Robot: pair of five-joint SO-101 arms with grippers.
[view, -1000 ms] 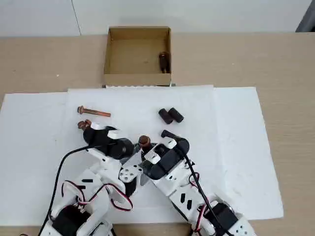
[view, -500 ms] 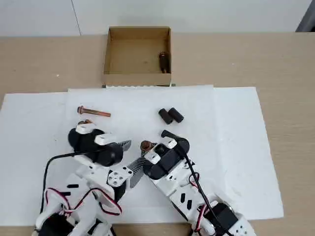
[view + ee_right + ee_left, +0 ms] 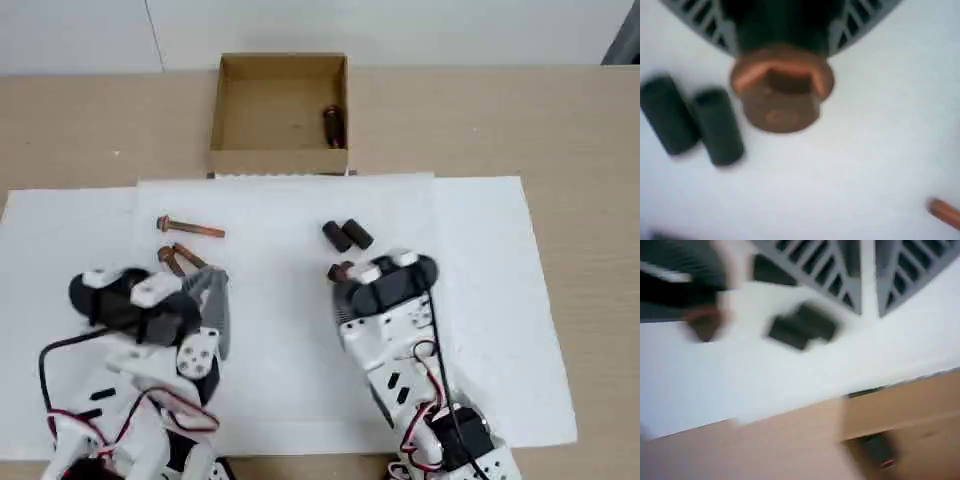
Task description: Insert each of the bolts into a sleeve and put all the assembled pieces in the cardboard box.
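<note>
My right gripper (image 3: 345, 272) is shut on a black sleeve with a copper bolt in it. The bolt head (image 3: 781, 95) sticks out of the jaws just above the white sheet. Two loose black sleeves (image 3: 347, 235) lie close beyond it, also seen as sleeves (image 3: 692, 126) in the right wrist view. Three bare bolts lie at the left: a long bolt (image 3: 190, 228) and two more close together. My left gripper (image 3: 213, 310) hangs near those two bolts, shut and holding nothing. The cardboard box (image 3: 228, 110) at the back holds one assembled piece (image 3: 333, 125).
A white sheet (image 3: 480, 300) covers the table's middle, with bare wood (image 3: 580, 200) to the right and behind. The box's front wall (image 3: 280, 160) meets the sheet's far edge. Cables trail from both arm bases near the front edge.
The left arm has let go, pulled back left and closed its fingers. The right arm has swung right and turned toward the box, carrying the bolt and sleeve near the loose sleeves.
</note>
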